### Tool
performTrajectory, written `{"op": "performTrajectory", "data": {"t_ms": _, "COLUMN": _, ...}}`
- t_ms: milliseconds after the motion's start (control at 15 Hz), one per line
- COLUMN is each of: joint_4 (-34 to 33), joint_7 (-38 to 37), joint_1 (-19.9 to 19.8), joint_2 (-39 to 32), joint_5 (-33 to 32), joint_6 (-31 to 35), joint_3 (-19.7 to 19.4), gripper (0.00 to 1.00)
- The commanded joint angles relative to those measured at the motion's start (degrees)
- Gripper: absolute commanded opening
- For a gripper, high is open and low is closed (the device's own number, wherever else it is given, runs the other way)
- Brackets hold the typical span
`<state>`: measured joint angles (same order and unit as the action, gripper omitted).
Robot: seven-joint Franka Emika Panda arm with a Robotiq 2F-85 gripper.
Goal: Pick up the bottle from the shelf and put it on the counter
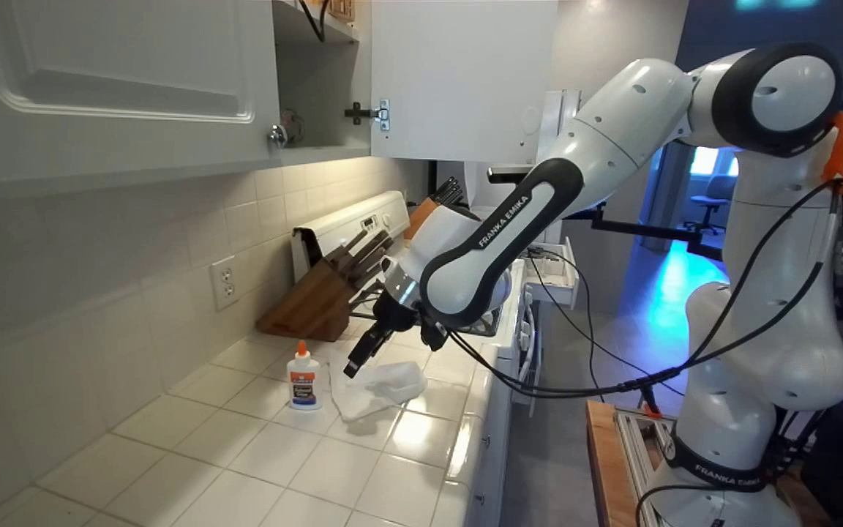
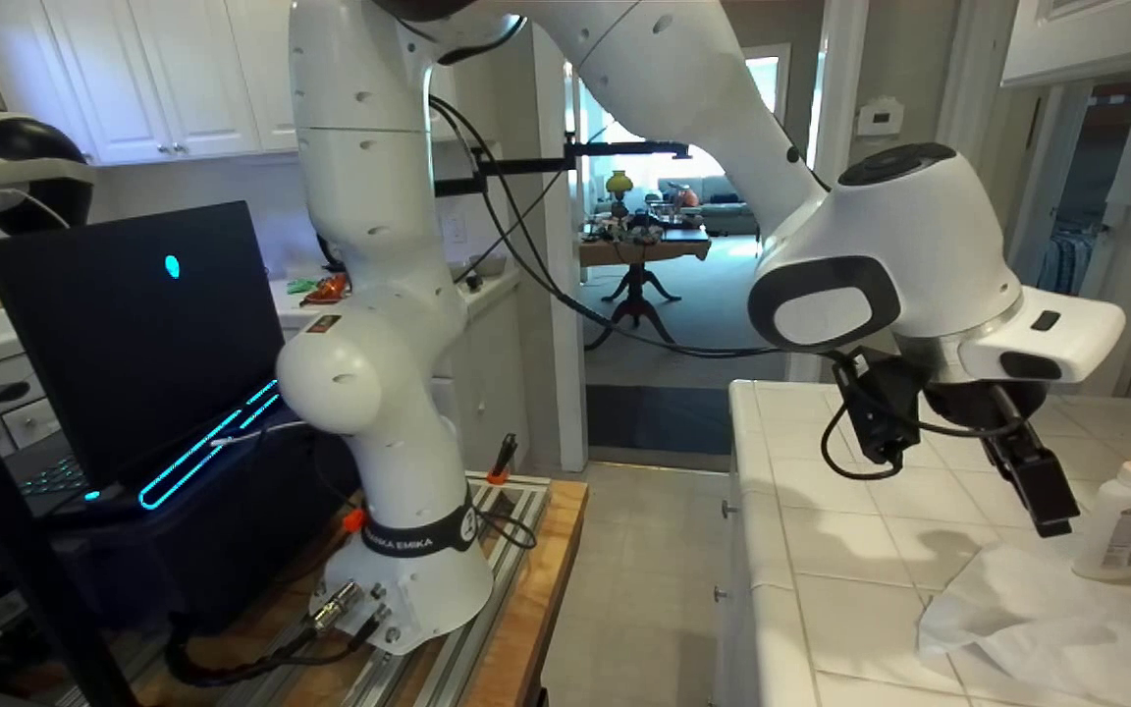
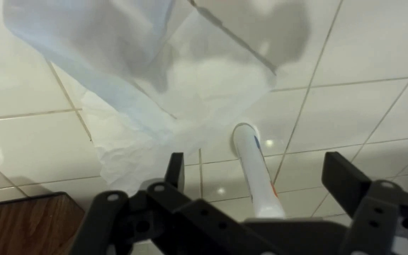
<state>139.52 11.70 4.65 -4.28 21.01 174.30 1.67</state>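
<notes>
Wrist view: smooth rounded bottle (image 3: pixel 259 177) upright on glossy square-tiled counter (image 3: pixel 356 117), beside crumpled white sheet (image 3: pixel 204 102); pincer (image 3: pixel 255 164) spread wide.

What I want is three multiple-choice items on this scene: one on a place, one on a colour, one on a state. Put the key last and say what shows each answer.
1. Where does the bottle stand?
A) In the cabinet
B) On the counter
C) On the stove

2. What colour is the bottle's cap?
A) Orange
B) Green
C) Black

3. How does the gripper stand?
A) Shut on the bottle
B) Shut on nothing
C) Open

Key:
1. B: both exterior views show the bottle upright there.
2. A: the cap shows orange in both exterior views.
3. C: in the wrist view the fingers stand wide apart, with a gap between each and the bottle.
</notes>
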Motion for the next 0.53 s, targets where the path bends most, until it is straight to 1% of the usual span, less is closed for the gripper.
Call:
{"op": "performTrajectory", "data": {"t_ms": 0, "joint_4": 1.76, "joint_7": -10.55, "joint_1": 1.07, "joint_2": 6.02, "joint_5": -10.95, "joint_6": -6.50, "joint_3": -2.89, "gripper": 1.00}}
{"op": "performTrajectory", "data": {"t_ms": 133, "joint_4": 1.23, "joint_7": -15.37, "joint_1": 0.17, "joint_2": 7.92, "joint_5": -18.26, "joint_6": -9.63, "joint_3": -2.95, "gripper": 1.00}}
{"op": "performTrajectory", "data": {"t_ms": 267, "joint_4": 0.78, "joint_7": -18.34, "joint_1": -0.48, "joint_2": 9.70, "joint_5": -23.54, "joint_6": -12.89, "joint_3": -2.35, "gripper": 1.00}}
{"op": "performTrajectory", "data": {"t_ms": 333, "joint_4": 0.55, "joint_7": -18.40, "joint_1": -0.44, "joint_2": 10.53, "joint_5": -24.42, "joint_6": -14.49, "joint_3": -1.96, "gripper": 1.00}}
{"op": "performTrajectory", "data": {"t_ms": 400, "joint_4": 0.41, "joint_7": -19.04, "joint_1": -1.60, "joint_2": 11.16, "joint_5": -25.68, "joint_6": -15.69, "joint_3": -0.69, "gripper": 1.00}}
{"op": "performTrajectory", "data": {"t_ms": 467, "joint_4": 0.29, "joint_7": -19.60, "joint_1": -1.74, "joint_2": 11.77, "joint_5": -26.69, "joint_6": -16.83, "joint_3": -0.29, "gripper": 1.00}}
